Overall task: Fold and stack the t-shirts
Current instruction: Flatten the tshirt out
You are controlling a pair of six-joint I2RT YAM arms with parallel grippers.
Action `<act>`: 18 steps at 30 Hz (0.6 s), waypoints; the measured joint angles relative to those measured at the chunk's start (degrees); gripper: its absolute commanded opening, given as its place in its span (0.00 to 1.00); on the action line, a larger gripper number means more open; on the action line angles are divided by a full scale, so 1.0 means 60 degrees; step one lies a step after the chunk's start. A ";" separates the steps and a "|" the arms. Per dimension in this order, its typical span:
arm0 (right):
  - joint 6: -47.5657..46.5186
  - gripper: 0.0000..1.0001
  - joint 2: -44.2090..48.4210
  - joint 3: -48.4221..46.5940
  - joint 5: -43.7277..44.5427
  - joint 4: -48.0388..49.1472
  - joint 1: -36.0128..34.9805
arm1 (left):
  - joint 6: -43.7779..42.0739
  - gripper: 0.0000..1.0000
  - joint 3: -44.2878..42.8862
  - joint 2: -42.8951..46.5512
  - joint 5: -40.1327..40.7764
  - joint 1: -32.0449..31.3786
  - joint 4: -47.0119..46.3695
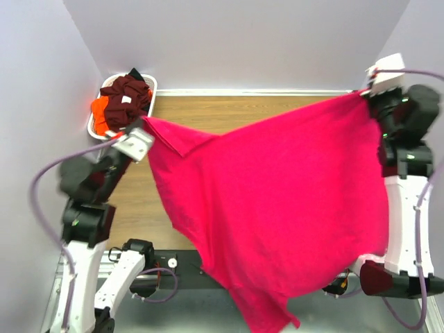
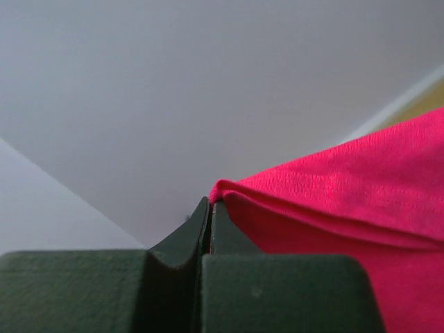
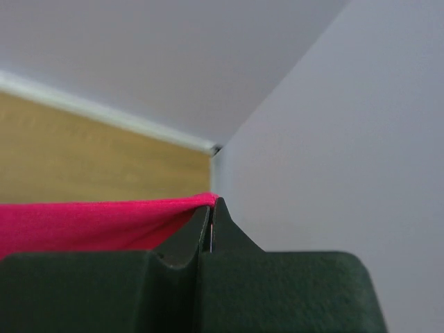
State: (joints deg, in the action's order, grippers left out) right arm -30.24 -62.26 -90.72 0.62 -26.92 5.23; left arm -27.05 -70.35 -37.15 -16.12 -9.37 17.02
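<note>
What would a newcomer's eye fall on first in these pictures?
The bright pinkish-red t-shirt, spread in the air above the wooden table. The left gripper and right gripper are shut on opposite ends of it. At back left, a white basket holds maroon cloth and orange cloth.

Stretched pink t-shirt (image 1: 277, 201) spans the table (image 1: 236, 109), with a basket (image 1: 152, 87) crowding its far-left corner
</note>
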 measured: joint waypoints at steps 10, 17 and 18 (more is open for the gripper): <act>-0.0484 0.00 -0.1690 0.4896 -0.1056 0.1610 0.0004 | -0.0539 0.00 0.2929 -0.3712 -0.0419 -0.0007 -0.1501; -0.0543 0.00 -0.5486 0.4069 -0.0922 0.3228 0.0004 | -0.0299 0.00 0.0889 -0.8411 0.0171 -0.0109 -0.2277; -0.0532 0.01 -0.6076 0.3697 -0.0856 0.3391 0.0004 | -0.0219 0.00 0.0437 -0.8972 0.0284 -0.0131 -0.2313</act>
State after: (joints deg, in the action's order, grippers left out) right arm -33.43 -98.72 -68.53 -4.51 -6.57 5.26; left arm -28.36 -67.72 -90.98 -14.41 -10.15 3.14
